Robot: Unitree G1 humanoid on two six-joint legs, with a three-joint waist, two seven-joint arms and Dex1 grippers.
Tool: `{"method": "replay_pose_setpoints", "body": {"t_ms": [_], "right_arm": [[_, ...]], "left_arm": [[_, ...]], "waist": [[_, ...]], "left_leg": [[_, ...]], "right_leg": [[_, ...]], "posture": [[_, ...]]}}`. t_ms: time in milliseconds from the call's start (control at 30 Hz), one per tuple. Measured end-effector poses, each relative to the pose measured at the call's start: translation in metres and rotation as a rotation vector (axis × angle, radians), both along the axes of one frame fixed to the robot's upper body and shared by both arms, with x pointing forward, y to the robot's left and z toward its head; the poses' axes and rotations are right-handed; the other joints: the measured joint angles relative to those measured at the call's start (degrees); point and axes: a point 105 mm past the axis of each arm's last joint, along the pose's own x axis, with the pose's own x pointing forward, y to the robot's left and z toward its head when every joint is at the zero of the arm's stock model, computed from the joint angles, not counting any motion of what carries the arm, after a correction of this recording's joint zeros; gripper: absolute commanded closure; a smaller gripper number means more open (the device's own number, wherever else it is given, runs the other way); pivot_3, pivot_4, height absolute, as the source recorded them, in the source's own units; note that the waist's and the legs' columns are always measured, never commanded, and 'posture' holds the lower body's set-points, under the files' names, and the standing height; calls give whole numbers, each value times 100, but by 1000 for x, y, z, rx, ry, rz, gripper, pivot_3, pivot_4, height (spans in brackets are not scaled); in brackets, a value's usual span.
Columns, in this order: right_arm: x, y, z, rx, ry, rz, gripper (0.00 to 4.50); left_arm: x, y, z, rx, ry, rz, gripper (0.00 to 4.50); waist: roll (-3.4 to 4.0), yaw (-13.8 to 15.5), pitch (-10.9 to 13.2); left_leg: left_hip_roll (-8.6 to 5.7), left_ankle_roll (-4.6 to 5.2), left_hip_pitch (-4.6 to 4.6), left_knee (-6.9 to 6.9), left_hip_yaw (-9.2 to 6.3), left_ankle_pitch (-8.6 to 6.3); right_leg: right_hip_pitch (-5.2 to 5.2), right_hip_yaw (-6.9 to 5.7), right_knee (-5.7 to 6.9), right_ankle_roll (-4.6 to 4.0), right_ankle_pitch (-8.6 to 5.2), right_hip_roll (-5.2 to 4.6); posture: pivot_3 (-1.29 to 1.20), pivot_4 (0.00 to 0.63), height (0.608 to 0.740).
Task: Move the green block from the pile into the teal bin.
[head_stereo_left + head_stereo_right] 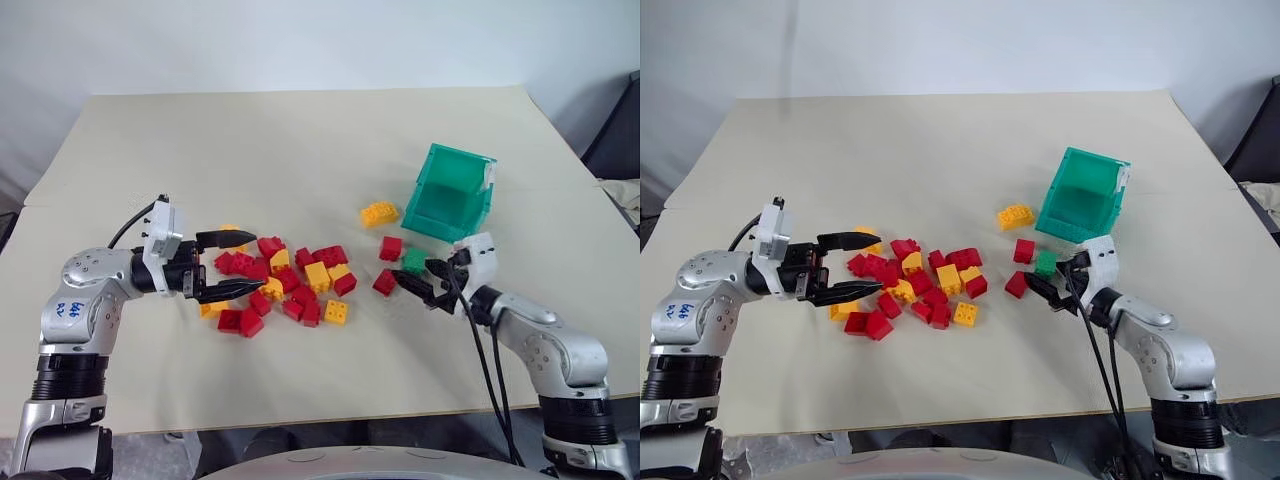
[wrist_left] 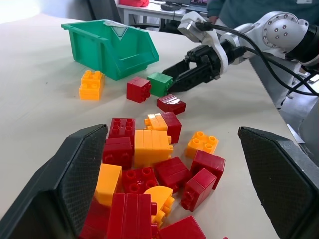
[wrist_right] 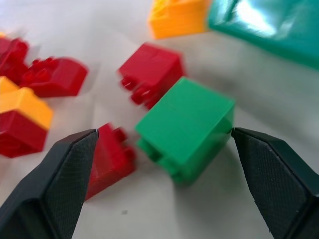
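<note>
Green block (image 3: 187,127) sits just before the teal bin (image 1: 450,195), between the right tool's (image 1: 421,282) spread fingers, apparently untouched; left tool (image 1: 226,265) gapes beside the pile (image 1: 290,285).

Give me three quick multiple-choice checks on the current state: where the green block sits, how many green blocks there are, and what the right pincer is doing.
1. Where is the green block?
A. Inside the teal bin
B. On the table in front of the teal bin, beside a red brick
C. Buried in the middle of the pile

2. How many green blocks are on the table?
A. One
B. Three
C. None

3. What state is the right pincer in?
A. Shut on a yellow brick
B. Open, with the green block just ahead between its fingers
C. Shut and resting inside the bin

Answers:
1 B: the block lies on the tabletop near the bin's open side, apart from the pile.
2 A: every other brick is red or yellow.
3 B: the right wrist view shows both fingers spread, the green block between them, not yet gripped.
</note>
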Motion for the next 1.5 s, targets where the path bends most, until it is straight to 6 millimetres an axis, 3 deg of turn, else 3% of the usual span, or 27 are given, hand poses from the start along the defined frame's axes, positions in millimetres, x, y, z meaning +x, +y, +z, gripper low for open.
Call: {"method": "replay_pose_setpoints", "body": {"t_ms": [100,467,633,733,1067,1233,1500], "right_arm": [[5,2,2,-12,-20,-12,849],[6,0,33,-67,-157,-26,4470],[5,-4,47,-132,-236,-30,4470],[6,0,45,-169,-254,-15,3932],[9,1,31,-227,-215,-12,746],[25,2,21,-251,-175,-58,746],[29,14,20,-232,-128,-26,746]], "left_arm": [[1,0,0,-1,-2,6,0],[3,-2,3,-9,-21,12,0],[4,-6,4,-18,-26,5,0],[5,-8,3,-20,-22,-1,0],[6,-9,5,-20,-35,5,0],[7,-9,5,-20,-36,10,0],[8,-8,5,-22,-38,22,0]], "waist": [[0,-7,0],[0,1,0],[0,-5,0],[0,-6,0],[0,-3,0],[0,-19,0],[-1,-28,-1]], "left_leg": [[0,0,1,-1,1,0],[1,-1,0,-2,0,-1],[-1,-1,1,-3,2,-1],[0,-2,1,-3,2,-1],[1,-2,0,-3,2,-1],[3,-3,5,-2,4,0],[5,-3,7,-1,3,0]], "right_leg": [[0,0,0,0,0,0],[-1,0,-2,0,0,0],[0,0,-3,0,0,1],[0,0,-2,0,0,3],[0,0,-3,0,0,1],[0,1,0,-1,0,2],[1,3,2,-1,0,2]], "posture": [[0,150,740],[0,150,740],[0,150,740],[0,150,740],[0,150,740],[0,150,740],[0,150,740]]}}
